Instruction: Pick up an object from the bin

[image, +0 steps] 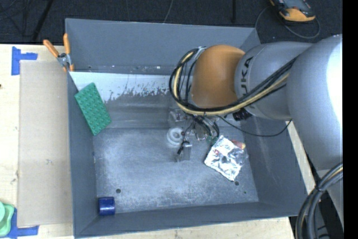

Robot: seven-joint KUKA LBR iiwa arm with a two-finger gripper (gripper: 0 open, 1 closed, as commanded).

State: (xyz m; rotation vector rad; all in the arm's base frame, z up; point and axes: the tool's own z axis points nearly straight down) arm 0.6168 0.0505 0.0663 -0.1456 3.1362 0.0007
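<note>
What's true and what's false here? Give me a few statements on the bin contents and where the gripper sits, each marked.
1. A green studded plate leans at the left wall of the bin. True.
2. The blue cylinder lies in the far right corner. False: it lies in the near left corner.
3. A crumpled white packet lies right of the gripper. True.
4. The gripper hangs over the green studded plate. False: it is at mid-bin, beside a small whitish round thing.
</note>
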